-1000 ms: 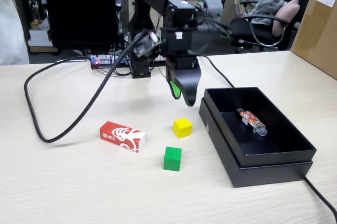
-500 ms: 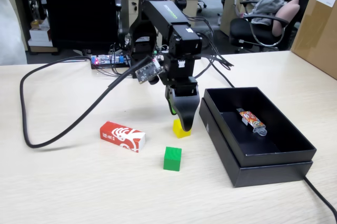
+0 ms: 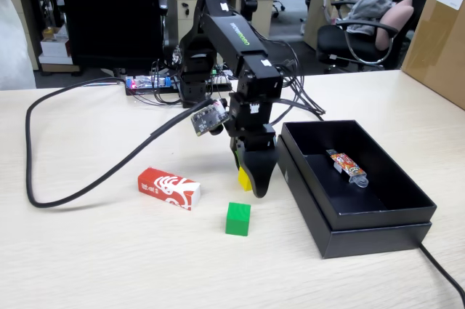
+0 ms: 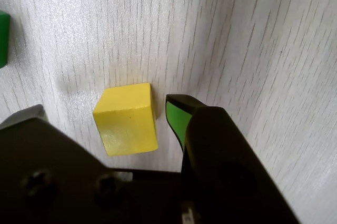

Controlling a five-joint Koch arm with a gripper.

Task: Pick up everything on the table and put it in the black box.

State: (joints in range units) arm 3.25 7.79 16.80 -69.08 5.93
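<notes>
Gripper (image 4: 102, 113) open around yellow cube (image 4: 128, 118)

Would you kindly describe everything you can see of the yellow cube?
The yellow cube is a small, plain block of even matte yellow with crisp edges; it looks like painted wood, with a tiny dark speck on its top. It sits flat on the beige wood-grain table, between the open jaws of the gripper; the green-padded finger stands close beside it, contact uncertain. In the fixed view the gripper hides most of it, a sliver showing, left of the black box.
</notes>
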